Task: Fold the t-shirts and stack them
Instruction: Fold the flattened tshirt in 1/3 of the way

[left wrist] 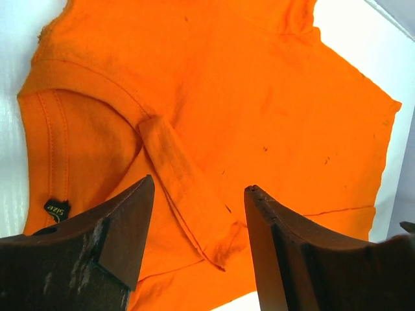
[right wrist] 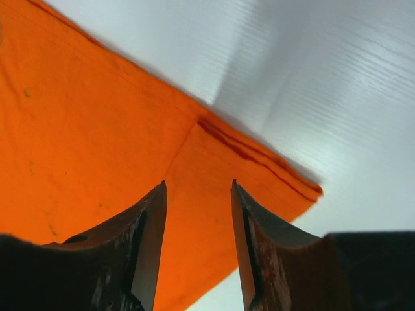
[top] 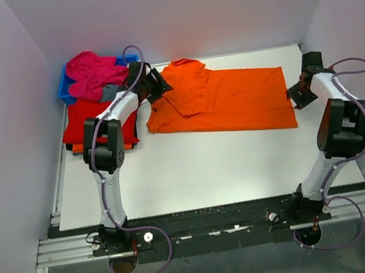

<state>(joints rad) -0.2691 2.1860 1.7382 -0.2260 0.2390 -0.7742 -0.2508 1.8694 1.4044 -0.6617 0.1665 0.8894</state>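
Observation:
An orange t-shirt (top: 232, 98) lies spread across the back of the table, its sleeve folded inward at the left. My left gripper (top: 159, 85) is open and empty, hovering over the shirt's collar and folded sleeve (left wrist: 188, 188). My right gripper (top: 298, 95) is open and empty over the shirt's right hem corner (right wrist: 259, 168). A folded red t-shirt (top: 88, 123) lies at the left on another orange piece (top: 76, 148). A magenta-pink t-shirt (top: 94, 74) is bunched in the bin.
A blue plastic bin (top: 63, 85) stands at the back left corner with a small grey cloth piece (top: 108, 91) at its edge. White walls close in the table on the left, back and right. The white tabletop (top: 208, 167) lies in front of the shirt.

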